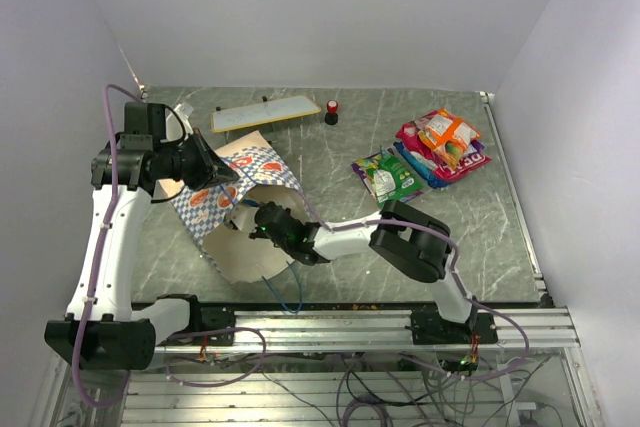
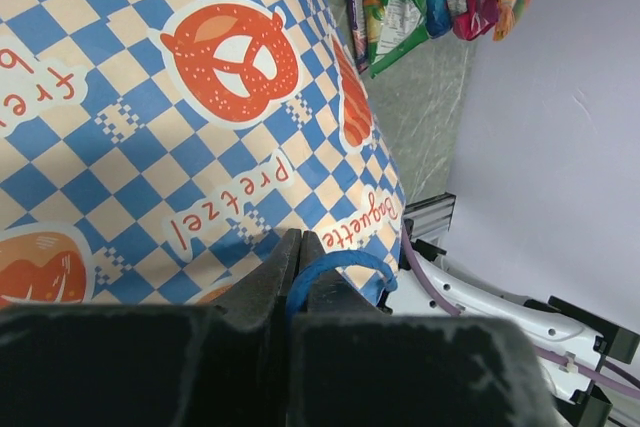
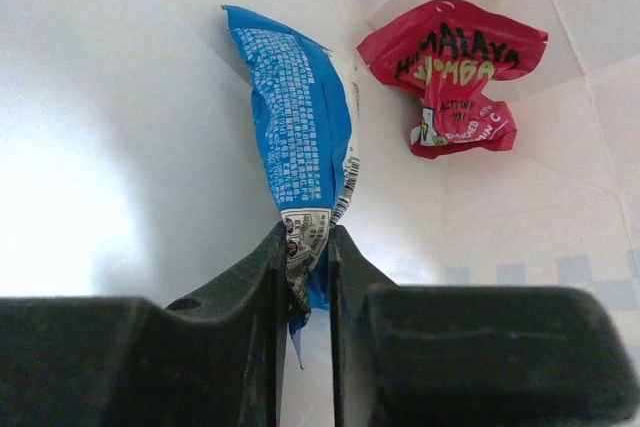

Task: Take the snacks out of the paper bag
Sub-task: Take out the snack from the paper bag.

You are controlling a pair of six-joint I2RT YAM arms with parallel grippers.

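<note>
Lying on the table (image 1: 500, 247), the paper bag (image 1: 255, 162) has several packets (image 1: 440, 142) already out, well to its right in the top view; a board (image 1: 265, 112) and knob (image 1: 331, 112) sit beyond it. In the left wrist view the left tool (image 2: 300, 247) is clenched on the bag's blue cord handle (image 2: 345, 262). In the right wrist view, inside the bag, the right tool (image 3: 307, 237) grasps a blue packet (image 3: 300, 117); a red wrapper (image 3: 455, 67) beside it awaits, unobstructed.
</note>
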